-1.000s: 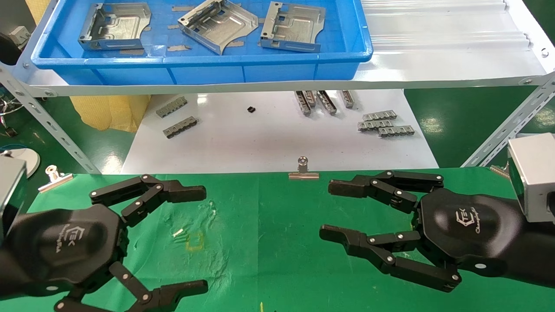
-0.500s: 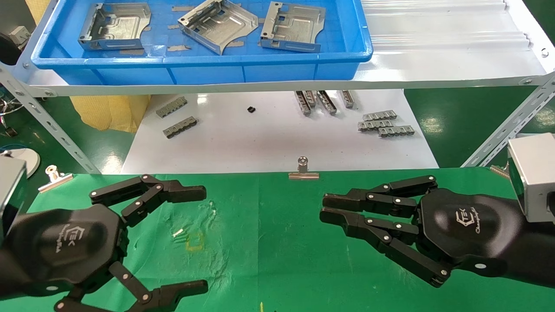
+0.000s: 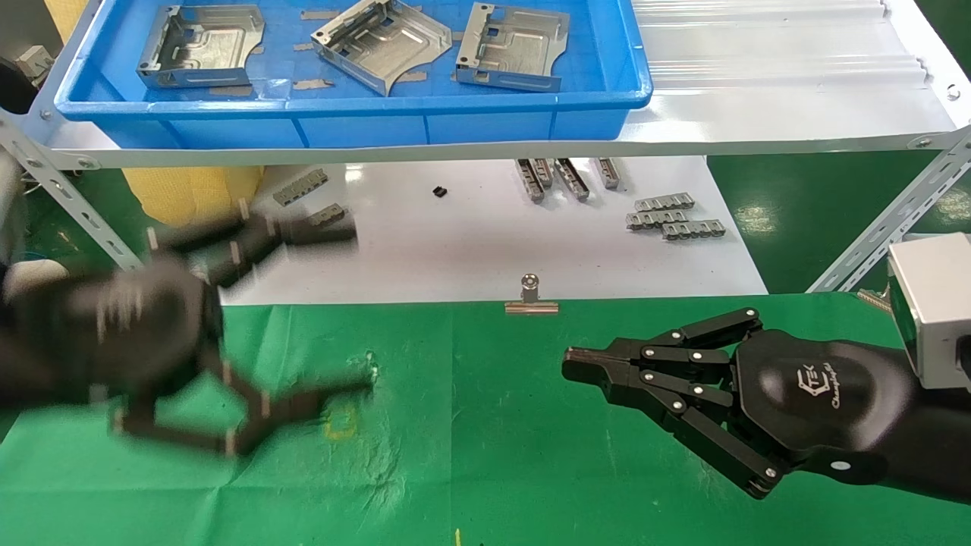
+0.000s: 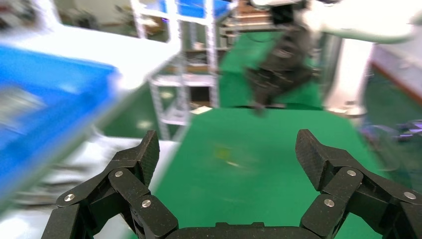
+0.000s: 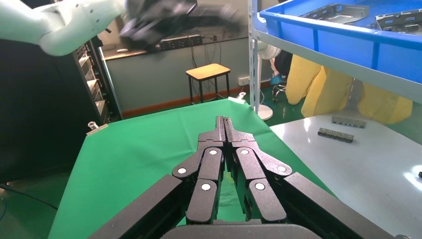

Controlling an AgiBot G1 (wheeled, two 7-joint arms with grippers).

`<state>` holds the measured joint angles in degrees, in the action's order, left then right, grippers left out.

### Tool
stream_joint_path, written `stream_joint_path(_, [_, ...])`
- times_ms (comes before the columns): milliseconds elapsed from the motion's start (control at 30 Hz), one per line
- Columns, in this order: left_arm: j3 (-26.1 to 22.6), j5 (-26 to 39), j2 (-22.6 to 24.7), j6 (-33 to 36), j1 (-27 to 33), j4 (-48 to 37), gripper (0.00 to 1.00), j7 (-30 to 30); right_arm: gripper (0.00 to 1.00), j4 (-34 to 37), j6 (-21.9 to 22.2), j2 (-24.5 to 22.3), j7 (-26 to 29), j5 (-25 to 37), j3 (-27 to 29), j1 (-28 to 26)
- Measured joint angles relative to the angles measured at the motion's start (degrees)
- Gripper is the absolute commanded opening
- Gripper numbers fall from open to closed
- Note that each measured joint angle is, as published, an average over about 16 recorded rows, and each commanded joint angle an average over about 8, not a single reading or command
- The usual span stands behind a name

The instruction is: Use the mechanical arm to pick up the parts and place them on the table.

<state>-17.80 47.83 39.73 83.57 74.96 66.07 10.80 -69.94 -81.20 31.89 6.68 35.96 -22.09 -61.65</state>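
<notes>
- Parts: three silvery stamped plates lie in the blue tray (image 3: 356, 121) on the upper shelf. From left to right they are the left part (image 3: 201, 47), the middle part (image 3: 381, 42) and the right part (image 3: 512, 47), each apart from its neighbours.
- Left gripper (image 3: 356, 307), blurred in the head view, sits above the far left edge of the table (image 3: 493, 455) and partly over the white board (image 3: 485, 235). Its fingers are spread wide with nothing between them.
- A binder clip (image 3: 531, 297) is at the middle of the table's far edge.
- Right gripper (image 3: 573, 364) hovers over the green cloth on the right, fingers pressed together at the tips and empty, pointing toward the table's middle.
</notes>
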Motion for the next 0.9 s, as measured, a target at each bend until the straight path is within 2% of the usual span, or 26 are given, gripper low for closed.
stream_joint_path(233, [-3.74,9.68,8.19,-5.20,15.67,-17.07,1.00,-2.26,0.00,0.00,0.00,0.00,0.00,0.00,0.00,0.00])
stream_joint_path(500, [-8.33,21.13,20.46,-18.75,30.41,-40.80,1.00,-7.51,0.00,0.00,0.00,0.00,0.00,0.00,0.00,0.00])
stream_joint_path(533, [-8.74,22.21,21.86,-20.71,31.67,-43.34,1.00,-8.16,0.02,0.00,0.00,0.00,0.00,0.00,0.00,0.00])
stream_joint_path(567, [-9.12,23.19,23.22,-22.65,32.80,-45.76,1.00,-8.77,0.10,0.00,0.00,0.00,0.00,0.00,0.00,0.00])
stream_joint_path(600, [-9.44,24.00,24.47,-24.49,33.78,-47.95,0.96,-9.30,0.23,0.00,0.00,0.00,0.00,0.00,0.00,0.00])
stream_joint_path(800, [-10.72,26.92,30.24,-32.46,37.80,-57.51,0.22,-11.81,0.95,0.00,0.00,0.00,0.00,0.00,0.00,0.00])
stream_joint_path(833, [-10.84,27.16,30.89,-33.28,38.19,-58.59,0.09,-12.11,1.00,0.00,0.00,0.00,0.00,0.00,0.00,0.00])
stream_joint_path(867, [-10.93,27.34,31.45,-33.99,38.53,-59.57,0.01,-12.36,1.00,0.00,0.00,0.00,0.00,0.00,0.00,0.00])
stream_joint_path(900, [-10.97,27.43,31.93,-34.59,38.81,-60.42,0.00,-12.54,1.00,0.00,0.00,0.00,0.00,0.00,0.00,0.00])
